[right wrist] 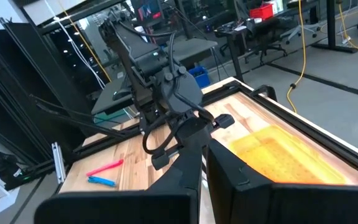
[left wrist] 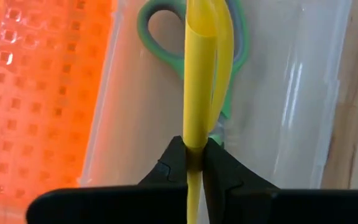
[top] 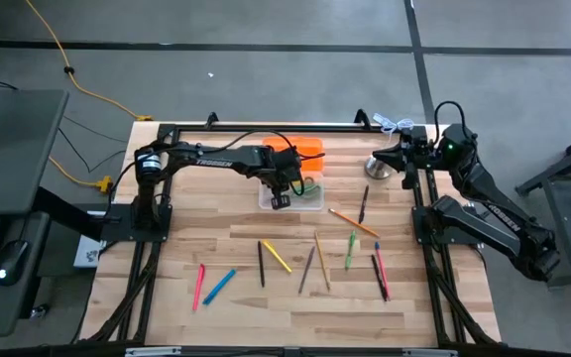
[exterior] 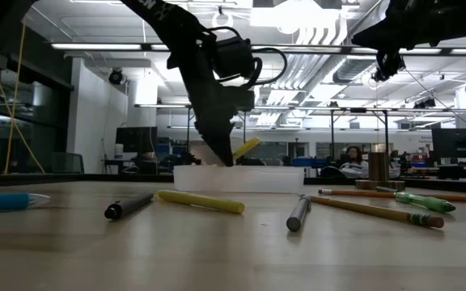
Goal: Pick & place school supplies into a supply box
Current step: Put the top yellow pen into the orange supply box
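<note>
The left tool (top: 282, 194) hangs over the clear supply box (top: 308, 203), its fingers (left wrist: 166, 167) clamped narrow on a yellow marker (left wrist: 199, 81). In the left wrist view the marker stands out straight ahead of the tool and crosses the green-handled scissors (left wrist: 156, 37), which lie on the box floor directly beyond it. In the low view the tool (exterior: 221, 150) points down into the box (exterior: 281, 179), and the marker (exterior: 245, 148) sticks out of it at a slant above the box rim. The orange rectangular piece (top: 307, 148) lies just past the box, on its back side, touching or nearly touching the box wall.

On the near side of the tool, well apart from it, the remaining school supplies are spread over the tabletop (top: 236, 223): a pink pen (top: 199, 283) and a blue one (top: 220, 285) side by side, a black pen (top: 262, 264) crossing close to a yellow one (top: 277, 256), a grey pen and a brown pencil (top: 314, 264), a green marker (top: 350, 250), an orange pencil (top: 353, 221) and a pair (top: 380, 275) of pens, black and pink, farthest from the tool.

The right tool (top: 393, 156) waits at the tabletop's far right corner, raised, beside a silver bell (top: 379, 169); its fingers (right wrist: 185, 171) stand only narrowly apart with nothing between them.
</note>
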